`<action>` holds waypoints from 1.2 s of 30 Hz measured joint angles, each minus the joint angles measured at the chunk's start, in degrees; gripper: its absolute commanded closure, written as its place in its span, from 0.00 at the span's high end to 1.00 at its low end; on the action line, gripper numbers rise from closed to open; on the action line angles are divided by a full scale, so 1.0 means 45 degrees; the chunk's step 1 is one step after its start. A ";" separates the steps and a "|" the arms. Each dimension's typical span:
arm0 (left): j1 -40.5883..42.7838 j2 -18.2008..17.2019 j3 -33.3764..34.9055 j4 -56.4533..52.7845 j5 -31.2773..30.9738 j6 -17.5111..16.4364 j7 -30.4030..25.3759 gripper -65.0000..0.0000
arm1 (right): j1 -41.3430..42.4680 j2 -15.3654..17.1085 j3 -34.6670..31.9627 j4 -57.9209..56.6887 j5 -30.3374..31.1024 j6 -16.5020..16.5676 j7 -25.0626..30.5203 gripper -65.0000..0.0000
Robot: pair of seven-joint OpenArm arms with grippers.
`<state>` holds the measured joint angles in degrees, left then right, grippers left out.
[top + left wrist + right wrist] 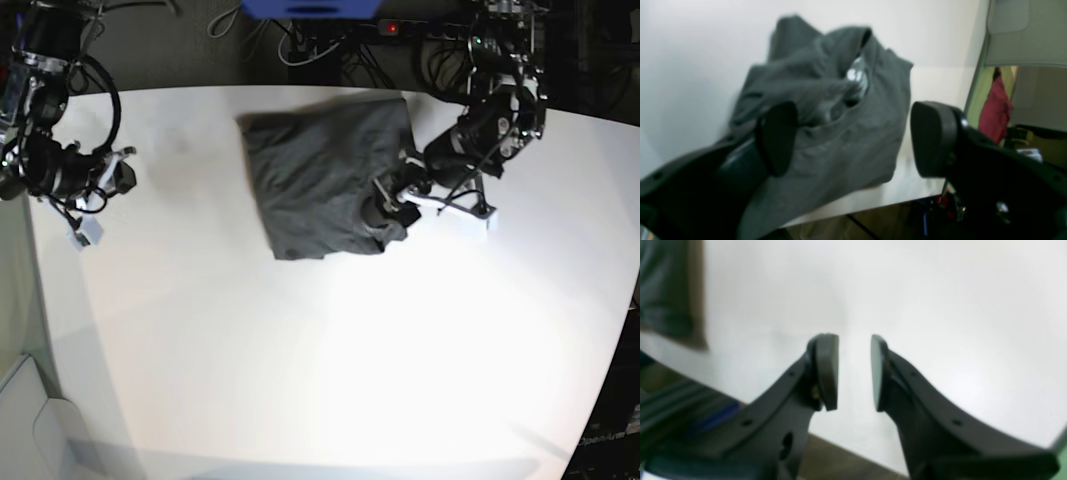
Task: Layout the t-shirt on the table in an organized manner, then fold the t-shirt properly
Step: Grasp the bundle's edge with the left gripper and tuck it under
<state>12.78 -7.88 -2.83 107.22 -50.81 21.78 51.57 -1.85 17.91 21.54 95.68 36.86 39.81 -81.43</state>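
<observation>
The dark grey t-shirt (320, 180) lies in a rumpled, roughly square heap at the back middle of the white table (300, 350). In the left wrist view the t-shirt (873, 110) shows its collar opening and a pale neck label (857, 75). My left gripper (853, 136) stands wide open over the shirt's near corner, both fingers well above the cloth and nothing pinched. In the base view that left gripper (385, 208) sits at the shirt's right front corner. My right gripper (854, 371) hangs open over bare table, far left of the shirt (125, 178).
The table's edge (873, 200) shows low in the left wrist view, with floor below it. A red cloth (995, 103) shows beyond the table in the background. Cables and a power strip (390, 28) lie behind the table's far edge.
</observation>
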 measured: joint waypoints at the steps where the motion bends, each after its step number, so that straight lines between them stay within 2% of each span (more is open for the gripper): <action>1: -0.0015 -0.0010 -0.0005 -0.0185 -0.0005 0.0000 0.0000 0.80 | -0.0024 -0.0005 -0.0015 0.0398 -0.0029 -0.0005 0.0000 0.22; 5: 0.0092 -0.0049 -0.0015 -0.0277 0.0039 0.0063 -0.0087 0.80 | -0.0107 0.0000 -0.0044 0.1467 0.0214 -0.0005 0.0272 0.22; 16: 0.0617 -0.0194 -0.0073 0.0053 0.0068 0.0121 0.0223 0.80 | -0.0340 -0.0034 -0.0044 0.1515 0.0107 -0.0005 0.0151 0.22; 20: 0.0384 -0.0758 0.0010 -0.0146 0.0083 0.0117 0.0194 0.80 | -0.0340 -0.0063 -0.0039 0.1515 0.0092 -0.0005 0.0146 0.22; 22: 0.0204 -0.1001 -0.0024 -0.0243 0.0087 0.0121 0.0612 0.80 | -0.0345 -0.0194 -0.0019 0.1511 0.0092 -0.0005 0.0131 0.22; 29: -0.0277 -0.1030 0.0034 -0.1069 0.0092 0.0121 0.1083 0.80 | -0.0369 -0.0461 -0.0029 0.1501 0.0097 -0.0005 0.0141 0.22; 33: -0.0923 -0.1025 0.1093 -0.1467 0.0335 0.0175 0.1078 0.80 | -0.0374 -0.0471 -0.0029 0.1501 0.0097 -0.0005 0.0141 0.22; 36: -0.1078 -0.1005 0.1880 -0.1647 0.1200 0.0282 0.1054 0.80 | -0.0369 -0.0481 -0.0024 0.1501 0.0097 -0.0005 0.0146 0.22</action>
<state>7.92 -12.40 5.63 99.81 -45.41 23.05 56.31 -3.51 15.75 21.43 102.43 37.30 39.79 -80.77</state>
